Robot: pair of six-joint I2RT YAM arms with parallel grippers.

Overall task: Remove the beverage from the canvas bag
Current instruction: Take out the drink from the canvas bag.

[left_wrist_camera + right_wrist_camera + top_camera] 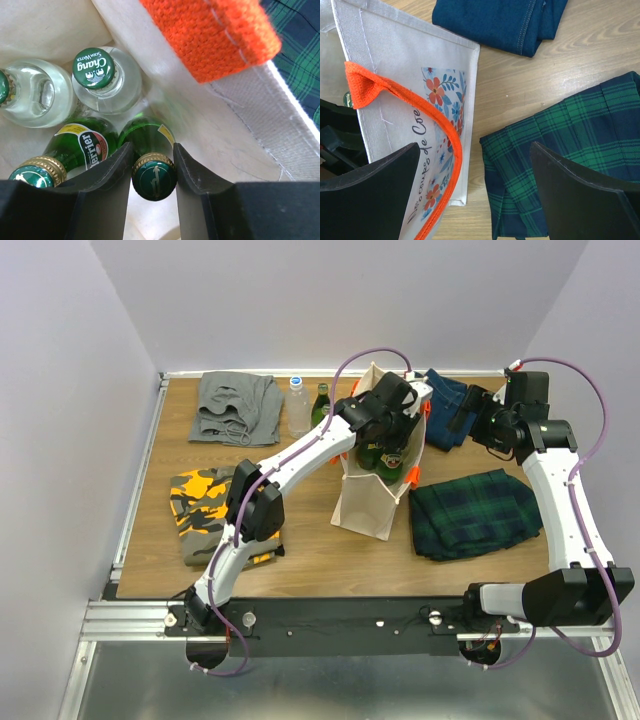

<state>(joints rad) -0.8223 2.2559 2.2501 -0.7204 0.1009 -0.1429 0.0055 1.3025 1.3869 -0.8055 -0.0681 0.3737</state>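
Left gripper (153,152) clenched at the cap of the green bottle (154,181) inside the canvas bag (200,125) (shallow hold): may slip, or drag the Perrier bottle (75,150).

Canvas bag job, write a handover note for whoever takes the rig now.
Left pincer: inside the cream canvas bag with orange handles, closed on the neck of a green glass bottle, not lifted.
Right pincer: open, empty, just right of the bag.
Already out: clear white-capped bottle and dark green bottle on the wooden table.
To do: lift it out; Chang soda bottle, Perrier bottle and another clear bottle sit inside too.
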